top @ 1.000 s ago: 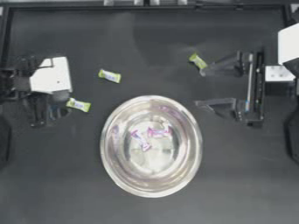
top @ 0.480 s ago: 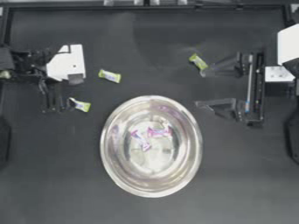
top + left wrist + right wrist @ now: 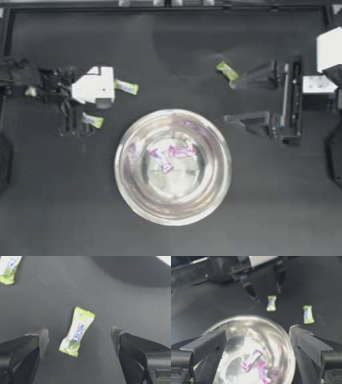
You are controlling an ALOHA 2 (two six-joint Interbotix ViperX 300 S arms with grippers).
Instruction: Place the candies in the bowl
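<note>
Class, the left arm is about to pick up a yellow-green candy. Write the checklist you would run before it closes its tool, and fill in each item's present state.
1. Left tool open: ok, the jaws stand wide apart.
2. Target candy between the jaws: ok, it lies on the table within the gap in the left wrist view.
3. Candy lined up for the pinch: ok, its long side runs roughly along the jaws.
4. Neighbouring candy clear of the tool: ok, it lies apart.
5. Bowl free to receive: ok, only two pink-purple candies inside.
6. Right tool out of the way: ok, open at the right side, beside a third yellow-green candy.
</note>
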